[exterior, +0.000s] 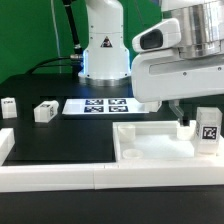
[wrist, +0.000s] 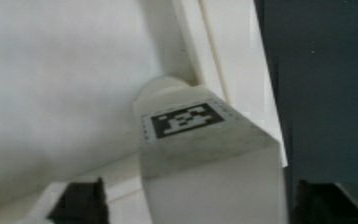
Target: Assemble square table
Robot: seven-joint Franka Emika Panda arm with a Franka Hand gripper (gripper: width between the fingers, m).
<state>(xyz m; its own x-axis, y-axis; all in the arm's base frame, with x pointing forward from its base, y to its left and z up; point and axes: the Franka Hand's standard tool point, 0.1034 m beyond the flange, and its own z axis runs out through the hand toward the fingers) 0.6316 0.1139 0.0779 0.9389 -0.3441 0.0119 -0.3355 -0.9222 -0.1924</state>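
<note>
We have the table top (exterior: 150, 148) at the exterior view's right, just behind the border wall (exterior: 50, 172). The standing leg (exterior: 207, 130) is on its right end. The outer leg (exterior: 8, 107) and inner leg (exterior: 45, 111) lie apart at left. The marker board (exterior: 100, 104) is right of them, behind the top.

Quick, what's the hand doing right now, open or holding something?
Hand: open, one finger on either side of the tagged white table leg, not gripping it.
</note>
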